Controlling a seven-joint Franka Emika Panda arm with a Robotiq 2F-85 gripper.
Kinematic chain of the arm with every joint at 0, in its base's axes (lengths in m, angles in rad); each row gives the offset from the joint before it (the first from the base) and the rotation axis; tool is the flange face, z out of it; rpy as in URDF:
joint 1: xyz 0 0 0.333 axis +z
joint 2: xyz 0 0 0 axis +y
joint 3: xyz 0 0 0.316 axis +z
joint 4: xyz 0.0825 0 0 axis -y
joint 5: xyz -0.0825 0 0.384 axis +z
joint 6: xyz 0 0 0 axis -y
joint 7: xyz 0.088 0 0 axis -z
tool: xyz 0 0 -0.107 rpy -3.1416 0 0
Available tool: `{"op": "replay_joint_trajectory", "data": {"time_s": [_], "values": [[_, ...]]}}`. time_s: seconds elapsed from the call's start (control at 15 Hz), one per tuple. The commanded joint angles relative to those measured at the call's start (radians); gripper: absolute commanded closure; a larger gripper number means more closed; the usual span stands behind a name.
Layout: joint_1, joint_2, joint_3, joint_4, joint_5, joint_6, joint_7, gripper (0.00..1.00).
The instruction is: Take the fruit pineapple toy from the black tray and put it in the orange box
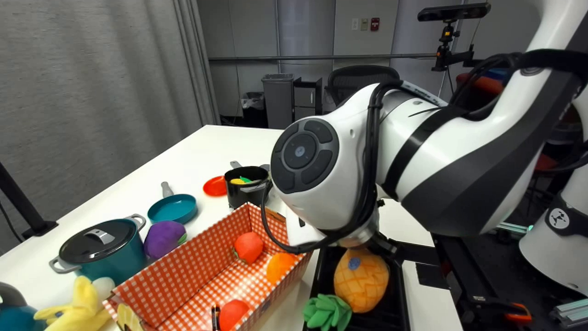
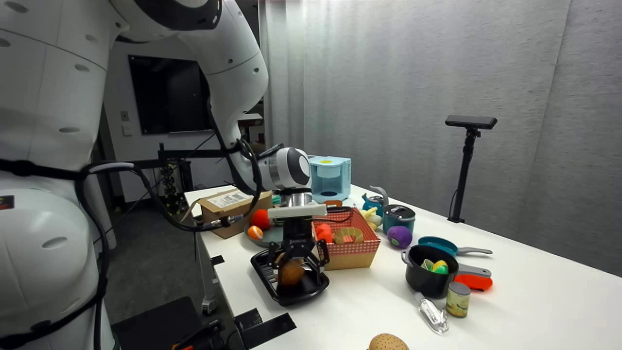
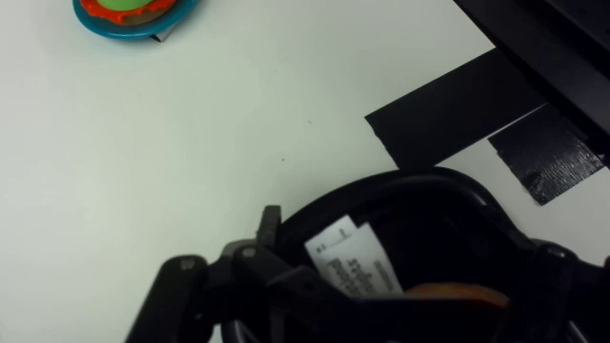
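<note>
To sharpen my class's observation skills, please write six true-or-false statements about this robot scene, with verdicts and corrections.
1. The pineapple toy lies in the black tray. True.
2. The purple toy is inside the orange box. False: the purple toy lies on the table, outside the orange box and beside the teal pot.
3. The teal pot has its lid on. True.
4. The black pot is covered too. False: the black pot is uncovered, with yellow and green items showing inside.
5. The robot's fingers are closed together. False: the fingers stand spread apart.
6. A can stands upright beside the black pot. True.
</note>
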Motion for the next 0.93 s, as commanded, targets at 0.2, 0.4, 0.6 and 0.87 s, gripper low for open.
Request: {"op": "replay_joint_trajectory", "data": {"time_s": [0.2, 0.4, 0.6, 0.87], "values": [[0.025, 0.028, 0.009, 0.057, -0.051, -0.055, 0.043, 0.00], [0.027, 0.034, 0.007, 0.066, -0.052, -0.065, 0.049, 0.00], [0.032, 0.041, 0.007, 0.079, -0.066, -0.078, 0.053, 0.00], [0.051, 0.039, 0.026, 0.109, -0.079, -0.085, 0.046, 0.00]]}}
